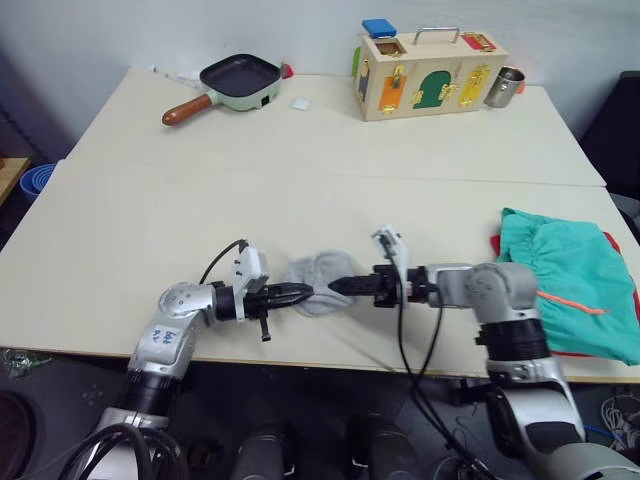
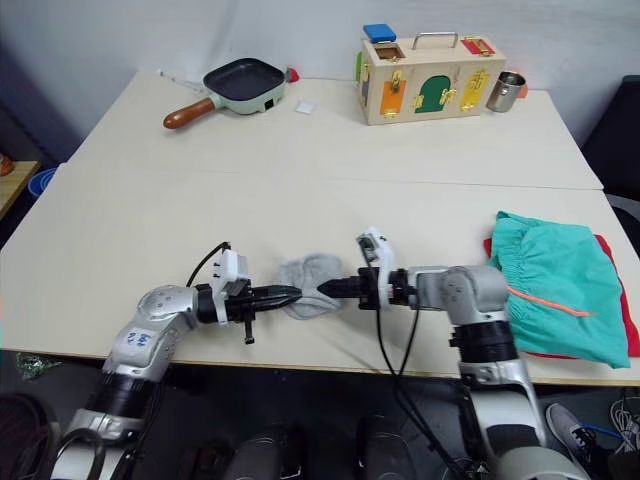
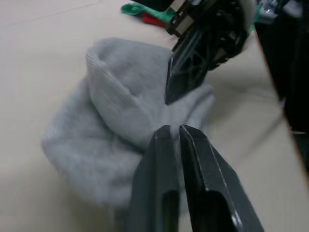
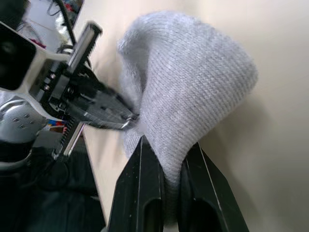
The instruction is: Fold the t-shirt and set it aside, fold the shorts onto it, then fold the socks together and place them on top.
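The light grey socks point(image 1: 318, 272) lie bunched in a small heap near the table's front edge, between my two grippers. From the left, my left gripper point(image 1: 306, 292) has its fingers shut with the tips at the heap's near edge point(image 3: 145, 121). My right gripper point(image 1: 333, 287) comes in from the right and is shut on a fold of the knit point(image 4: 193, 87). The two sets of fingertips almost meet. At the right end of the table the teal shorts point(image 1: 570, 280) with an orange drawstring lie on the red t-shirt point(image 2: 625, 310), of which just the edges show.
At the back of the table point(image 1: 300, 200) are a green frying pan point(image 1: 240, 80) with a wooden handle, a wooden latch box point(image 1: 428, 75) and a metal cup point(image 1: 506, 86). A small white piece point(image 1: 299, 104) lies near the pan. Cables hang off the front edge.
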